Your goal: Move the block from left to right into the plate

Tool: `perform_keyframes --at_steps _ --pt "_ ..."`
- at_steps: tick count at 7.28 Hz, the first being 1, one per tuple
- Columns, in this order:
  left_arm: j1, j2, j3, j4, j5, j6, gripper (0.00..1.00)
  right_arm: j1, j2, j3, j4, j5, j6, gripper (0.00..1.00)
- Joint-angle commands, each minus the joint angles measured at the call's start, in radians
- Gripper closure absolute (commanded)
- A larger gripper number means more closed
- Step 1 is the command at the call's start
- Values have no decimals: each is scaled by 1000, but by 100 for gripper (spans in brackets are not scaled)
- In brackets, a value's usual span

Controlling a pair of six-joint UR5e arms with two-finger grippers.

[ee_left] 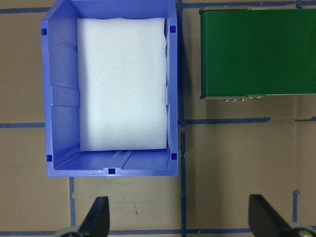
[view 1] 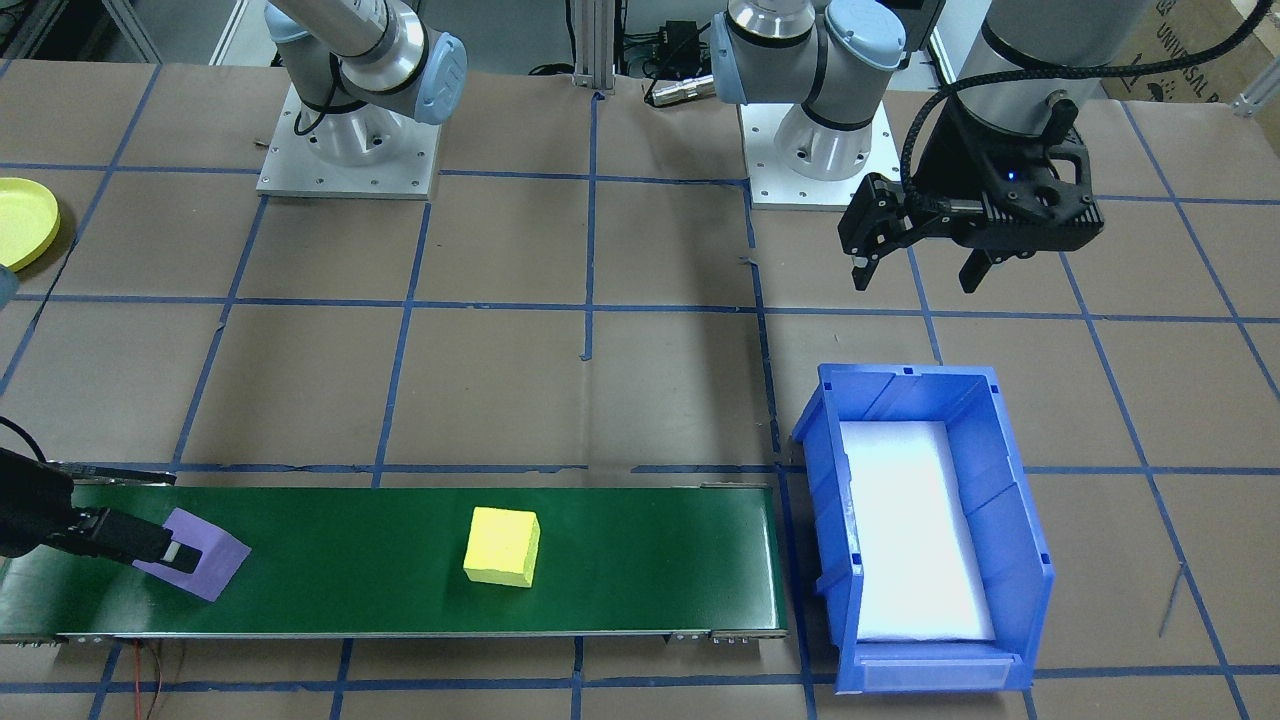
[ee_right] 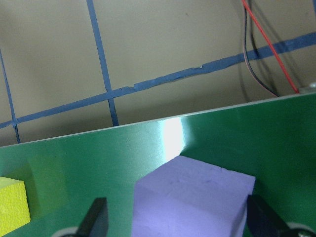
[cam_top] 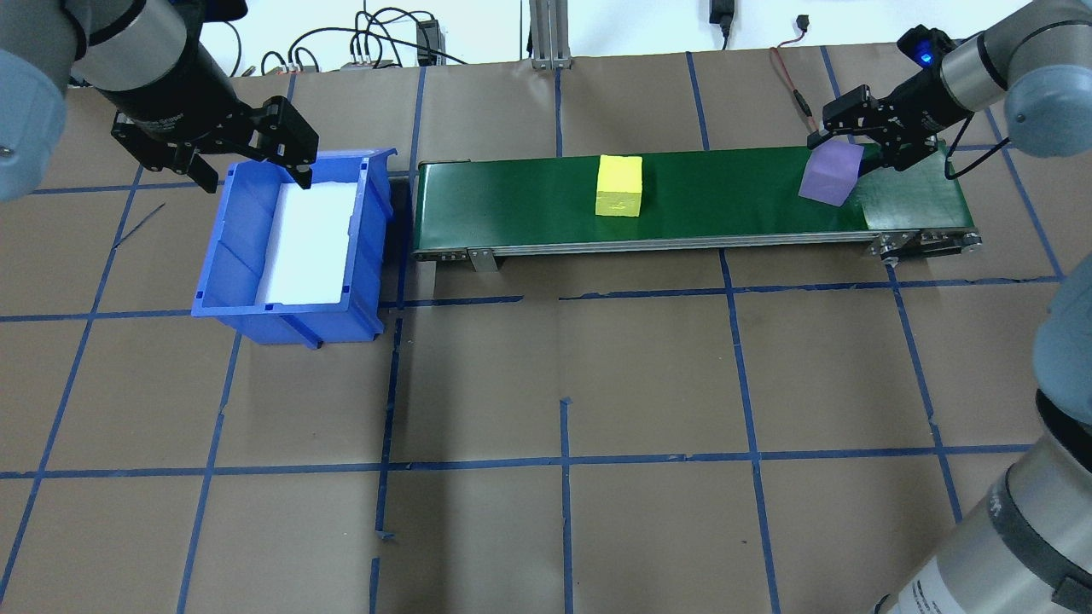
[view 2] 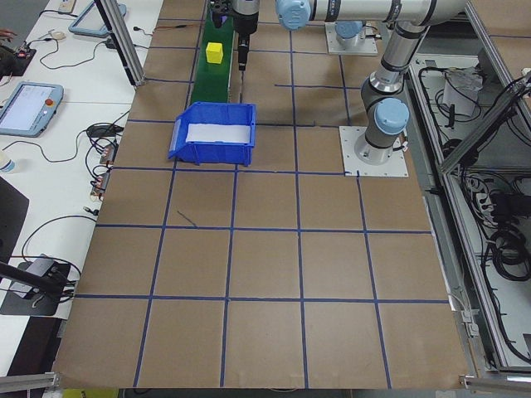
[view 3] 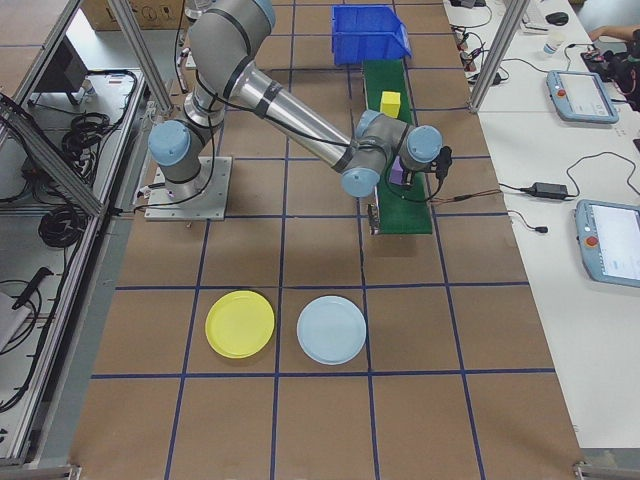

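Observation:
A purple block [cam_top: 830, 173] sits tilted at the right end of the green conveyor belt [cam_top: 725, 188], seen also in the front view [view 1: 205, 550]. My right gripper [cam_top: 853, 153] is open, its fingers spread on either side of the purple block [ee_right: 192, 197]. A yellow block [cam_top: 619, 186] rests mid-belt. The yellow plate [view 3: 240, 323] lies on the table on my right, far from the belt, and shows at the front view's edge [view 1: 20, 220]. My left gripper [cam_top: 247, 162] hangs open and empty above the blue bin's far end.
The blue bin [cam_top: 230, 256] with a white foam liner stands off the belt's left end. A pale blue plate [view 3: 331, 329] lies beside the yellow one. A red and black wire [ee_right: 261, 54] runs behind the belt. Blue tape lines grid the brown table.

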Motion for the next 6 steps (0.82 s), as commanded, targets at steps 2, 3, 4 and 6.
perform_keyframes --at_steps 2,3,4,6 --pt "0 0 0 1 -3 0 0 4 16 -1 -40 -1 34 1" --pt "0 0 0 1 -3 0 0 10 16 2 -45 -12 44 3" --pt "0 0 0 1 -3 0 0 15 10 11 -36 -30 30 3" --pt "0 0 0 -1 -3 0 0 84 -48 18 38 -232 -52 0"
